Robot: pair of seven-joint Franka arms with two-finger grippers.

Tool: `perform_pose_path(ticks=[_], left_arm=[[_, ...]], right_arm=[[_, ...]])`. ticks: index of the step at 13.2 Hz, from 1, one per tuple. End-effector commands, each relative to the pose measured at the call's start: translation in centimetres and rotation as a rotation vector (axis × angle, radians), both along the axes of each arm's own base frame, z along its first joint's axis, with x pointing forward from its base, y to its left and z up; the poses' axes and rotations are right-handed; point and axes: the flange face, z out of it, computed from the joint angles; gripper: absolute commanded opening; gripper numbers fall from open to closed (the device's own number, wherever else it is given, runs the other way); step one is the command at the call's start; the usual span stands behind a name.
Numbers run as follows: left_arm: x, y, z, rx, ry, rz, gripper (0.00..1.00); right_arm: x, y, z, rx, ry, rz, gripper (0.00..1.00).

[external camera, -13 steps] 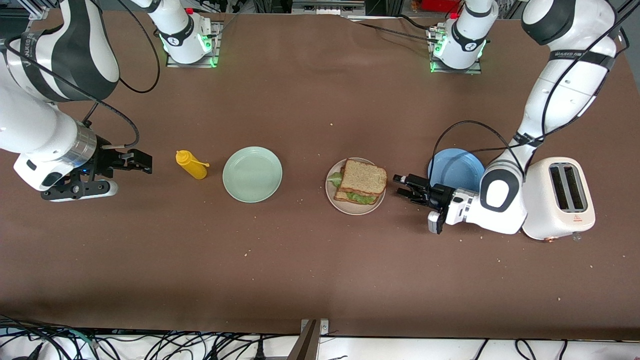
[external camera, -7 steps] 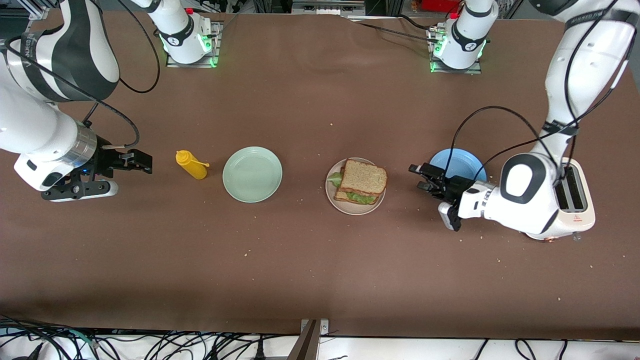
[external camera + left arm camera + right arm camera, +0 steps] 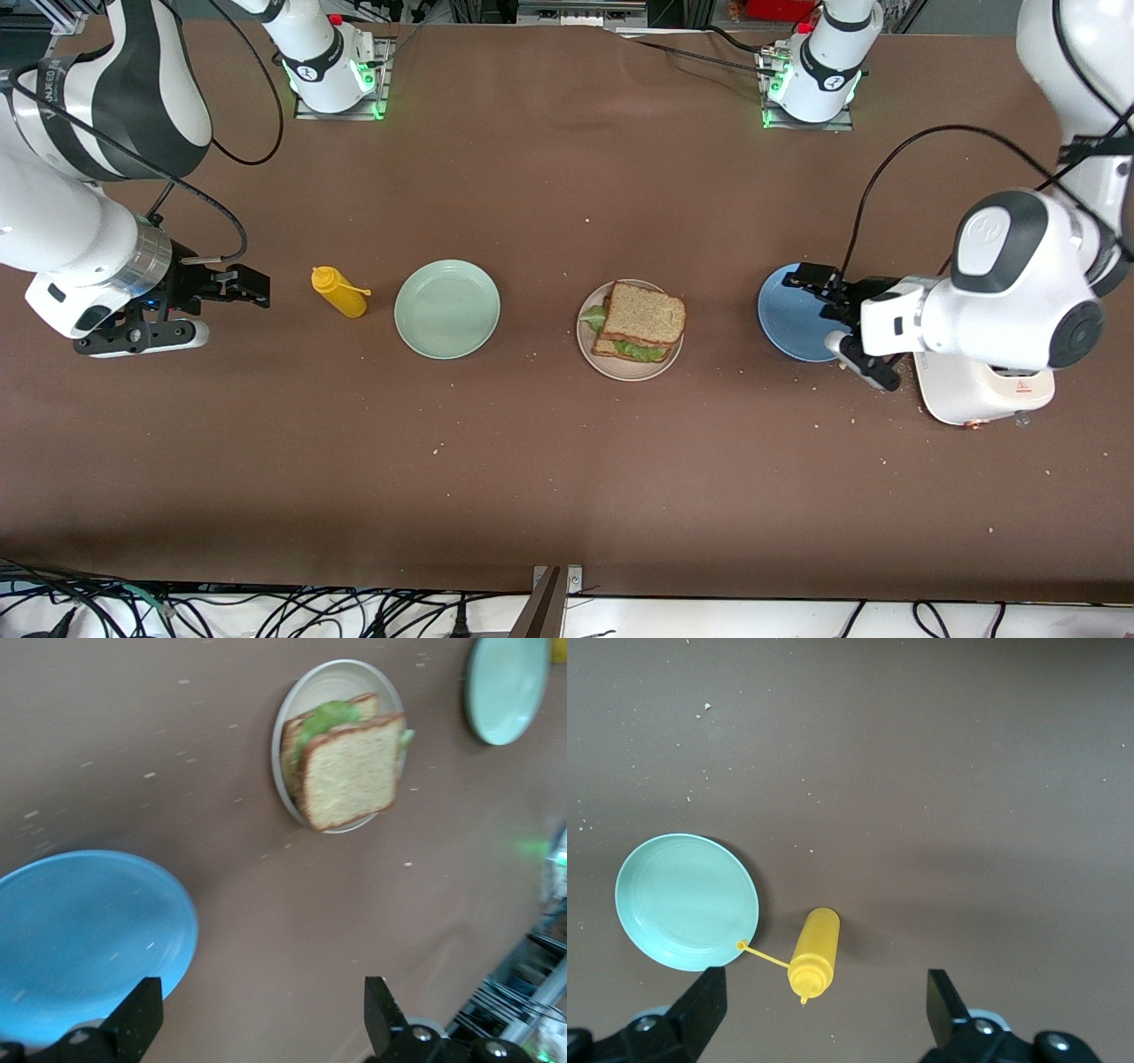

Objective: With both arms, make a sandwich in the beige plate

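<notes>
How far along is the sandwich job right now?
Done: the sandwich sits assembled on the beige plate. In hand: nothing; the left end effector is open over the blue plate, the right end effector waits open beside the mustard bottle. Left: apparently nothing.

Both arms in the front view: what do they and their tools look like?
Both arms are bulky white shells with black joint bands and grey lettering on the upper links. Black cables loop loosely from link to wrist. The right arm has a silver metal ring ahead of its black two-finger tool. The left tool is black too, on a white wrist block. The white bases glow green.
</notes>
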Motion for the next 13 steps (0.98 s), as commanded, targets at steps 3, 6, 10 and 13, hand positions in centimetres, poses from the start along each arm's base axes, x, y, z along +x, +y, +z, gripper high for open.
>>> perform_pose_path(ticks=[3, 6, 10, 13], left_arm=[[-3.1, 1.2, 11.3, 0.285, -0.163, 0.114, 1.00], [-5.3, 4.1, 18.2, 0.330, -0.278, 0.189, 1.00], [-8.1, 6.5, 20.9, 0.383, -0.262, 0.241, 1.00], [-8.7, 6.3, 20.9, 0.436, -0.275, 0.323, 1.00]], right_arm=[[-0.3, 0.0, 0.2, 0.011, 0.016, -0.007, 1.00], [-0.3, 0.0, 0.1, 0.011, 0.020, -0.006, 1.00], [-0.2, -0.6, -0.3, 0.011, 0.027, -0.012, 1.00], [-0.3, -0.6, -0.5, 0.011, 0.032, -0.012, 1.00]])
